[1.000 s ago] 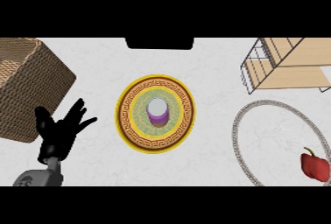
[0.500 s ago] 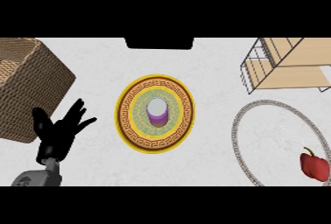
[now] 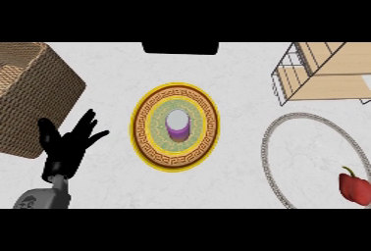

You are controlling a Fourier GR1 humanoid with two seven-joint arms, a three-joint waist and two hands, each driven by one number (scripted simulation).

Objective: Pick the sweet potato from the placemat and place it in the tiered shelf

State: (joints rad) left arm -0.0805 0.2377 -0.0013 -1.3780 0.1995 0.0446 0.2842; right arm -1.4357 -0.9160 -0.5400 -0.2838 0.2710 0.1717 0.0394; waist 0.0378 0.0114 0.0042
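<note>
1. A pale-topped, purple-sided sweet potato [image 3: 177,125] sits at the centre of a round, gold-rimmed placemat [image 3: 153,147] in the middle of a white counter [image 3: 232,78].
2. The left hand [image 3: 66,147] rests at the lower left, fingers spread and upright, holding nothing, well apart from the mat. The right hand is out of sight.
3. The shelf [image 3: 326,73], wire and wood, stands at the upper right.
4. A wicker basket [image 3: 33,93] sits at the upper left; a red pepper [image 3: 355,188] lies on a grey-rimmed plate [image 3: 279,132] at the right (both are distractors).
5. To do this well, I judge the hand nearer the shelf should come down over the potato, close round its sides, then lift clear before crossing to the shelf.
</note>
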